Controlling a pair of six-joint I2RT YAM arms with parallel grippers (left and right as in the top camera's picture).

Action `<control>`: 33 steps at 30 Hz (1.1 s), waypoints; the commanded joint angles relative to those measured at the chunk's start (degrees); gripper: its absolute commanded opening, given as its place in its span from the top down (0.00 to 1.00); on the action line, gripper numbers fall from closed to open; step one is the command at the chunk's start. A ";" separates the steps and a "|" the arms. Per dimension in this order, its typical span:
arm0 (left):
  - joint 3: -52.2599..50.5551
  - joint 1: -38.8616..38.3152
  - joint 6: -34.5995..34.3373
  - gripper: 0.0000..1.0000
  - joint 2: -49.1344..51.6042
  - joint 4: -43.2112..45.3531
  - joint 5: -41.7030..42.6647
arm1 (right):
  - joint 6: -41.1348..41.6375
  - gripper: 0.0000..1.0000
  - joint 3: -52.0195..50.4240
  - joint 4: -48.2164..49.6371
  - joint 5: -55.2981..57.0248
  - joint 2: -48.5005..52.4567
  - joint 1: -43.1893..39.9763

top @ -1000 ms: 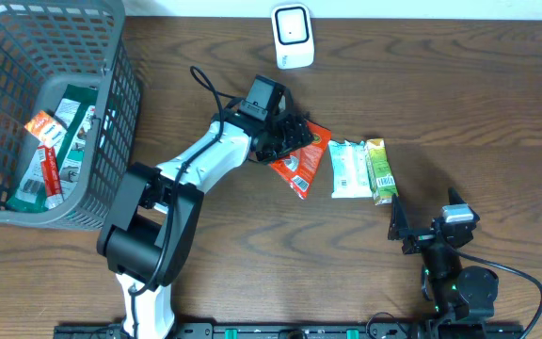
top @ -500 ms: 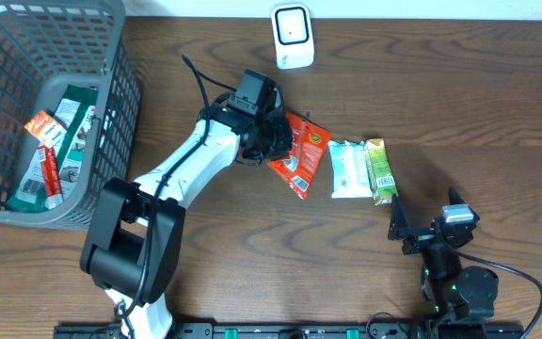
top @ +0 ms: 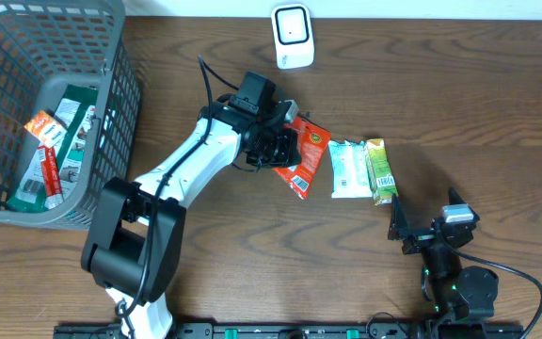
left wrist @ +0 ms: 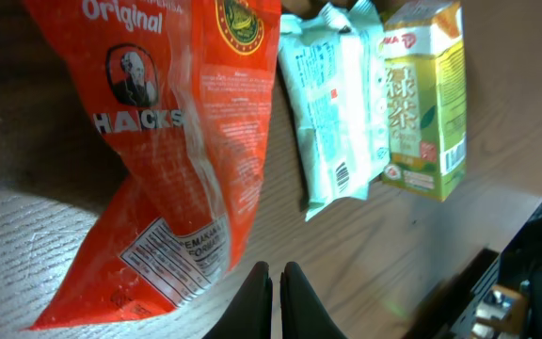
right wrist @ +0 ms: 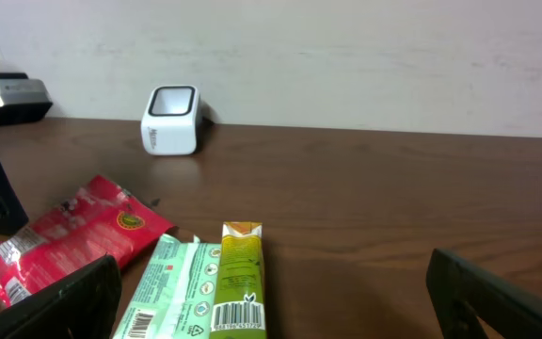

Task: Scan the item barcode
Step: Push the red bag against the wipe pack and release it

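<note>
From overhead, my left claw (top: 278,143) hangs well above the left edge of the red snack bag (top: 305,158). A second ago it hung spread above that same bag; now it is clenched tight. The bag has barely shifted and lies flat on the table, just left of the mint packet (top: 348,169) and the green carton (top: 378,171), well short of the white scanner (top: 292,36) at the far edge. The right claw (top: 405,229) waits near my side of the table, spread wide and holding nothing. In the left wrist view the two fingertips (left wrist: 260,282) are pressed together, with only a thin dark slit between them and bare wood beyond. The bag's (left wrist: 186,141) lower corner lies just beside the left finger, and I see no foil in the slit. My reading is that the pinch has closed next to the bag rather than on it, though a sliver of edge could be hidden. The right wrist view shows the bag (right wrist: 73,231) on the wood near the scanner (right wrist: 171,120), not lifted. So the grab counts as unconfirmed, and nothing has been scanned. I would reopen and come in further over the bag.
</note>
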 commanded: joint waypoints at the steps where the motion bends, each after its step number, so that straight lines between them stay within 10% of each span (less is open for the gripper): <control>1: 0.15 0.09 3.72 0.93 2.93 -0.15 -0.22 | 0.79 0.01 -0.07 -0.17 0.13 -0.24 -0.61; 33: 1.31 0.09 4.57 0.92 3.93 15.98 -17.66 | 0.79 0.01 -0.07 -0.17 0.13 -0.24 -0.61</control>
